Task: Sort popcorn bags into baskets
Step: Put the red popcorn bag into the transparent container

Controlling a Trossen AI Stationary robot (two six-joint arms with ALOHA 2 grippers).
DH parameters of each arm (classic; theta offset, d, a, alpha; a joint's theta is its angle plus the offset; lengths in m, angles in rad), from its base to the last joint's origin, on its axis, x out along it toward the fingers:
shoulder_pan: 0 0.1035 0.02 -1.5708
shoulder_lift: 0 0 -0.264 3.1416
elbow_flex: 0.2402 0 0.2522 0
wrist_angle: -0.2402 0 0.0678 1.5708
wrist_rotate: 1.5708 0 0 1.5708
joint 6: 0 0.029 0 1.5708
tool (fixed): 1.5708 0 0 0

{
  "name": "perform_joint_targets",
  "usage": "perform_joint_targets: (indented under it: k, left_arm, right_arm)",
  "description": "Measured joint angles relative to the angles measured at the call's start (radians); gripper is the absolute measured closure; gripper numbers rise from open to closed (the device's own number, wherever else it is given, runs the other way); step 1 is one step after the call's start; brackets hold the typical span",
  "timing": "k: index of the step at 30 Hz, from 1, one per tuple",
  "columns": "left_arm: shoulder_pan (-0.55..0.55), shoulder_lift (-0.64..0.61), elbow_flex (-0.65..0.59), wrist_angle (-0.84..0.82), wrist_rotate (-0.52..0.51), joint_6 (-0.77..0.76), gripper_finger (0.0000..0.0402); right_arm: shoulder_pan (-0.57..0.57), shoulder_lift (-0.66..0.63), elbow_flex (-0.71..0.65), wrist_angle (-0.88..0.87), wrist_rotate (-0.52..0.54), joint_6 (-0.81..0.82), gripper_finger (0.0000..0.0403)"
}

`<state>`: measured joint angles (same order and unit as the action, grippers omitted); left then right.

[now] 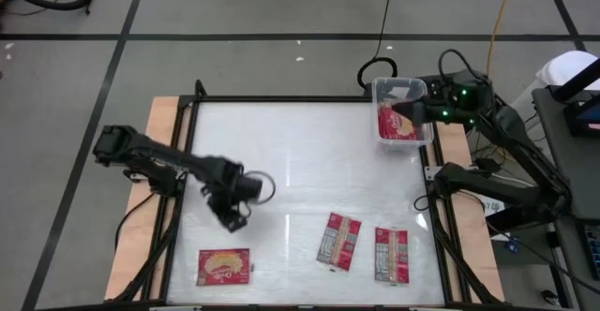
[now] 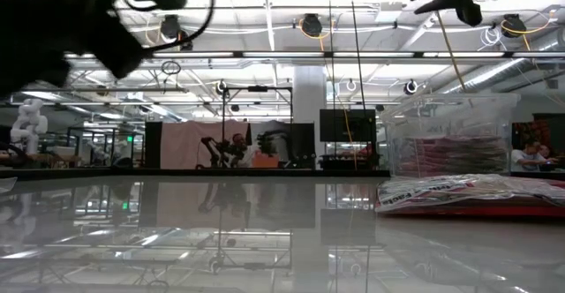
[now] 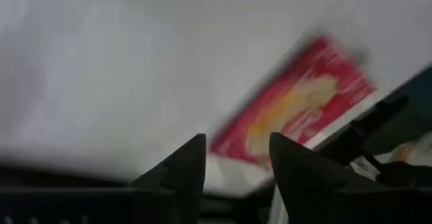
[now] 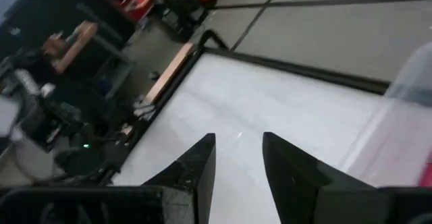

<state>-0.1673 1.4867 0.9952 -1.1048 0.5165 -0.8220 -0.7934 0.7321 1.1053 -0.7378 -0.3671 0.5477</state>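
Right gripper (image 1: 405, 111), fingers parted and empty, hangs over the clear basket (image 1: 402, 86) at two o'clock, probably post-drop. Left gripper (image 3: 233, 163), empty, parted, aims toward the seven-o'clock popcorn bag (image 1: 224, 266).

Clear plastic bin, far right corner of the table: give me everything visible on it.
The small clear, colourless plastic bin is rectangular with a rounded rim, standing upright at the table's far right corner, near the wooden edge strip. Through its transparent walls red popcorn packets show stacked inside; the low view shows them piled partway up the walls. The right gripper hangs over it, jaws empty and slightly apart. Whether anything touches the rim cannot be told.
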Motion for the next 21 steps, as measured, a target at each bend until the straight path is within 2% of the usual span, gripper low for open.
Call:
perform_joint_targets:
  k: [7, 14, 17, 21]
  left_arm:
    - [-0.289, 0.002, -0.030, 0.110, 0.076, -0.461, 0.0236]
    - [-0.535, 0.002, -0.069, 0.357, 0.029, -0.832, 0.0231]
    - [-0.619, 0.002, -0.071, 0.407, 0.003, -1.014, 0.0206]
    - [-0.711, 0.002, -0.071, 0.442, -0.123, -1.185, 0.0156]
  right_arm:
    - [0.065, -0.015, 0.000, 0.000, -0.057, -0.044, 0.0289]
    - [0.083, -0.026, 0.000, 0.001, -0.056, -0.096, 0.0289]
    - [0.083, -0.026, 0.000, 0.001, -0.062, -0.099, 0.0289]
    - [0.083, -0.030, 0.000, 0.001, -0.083, -0.086, 0.0289]
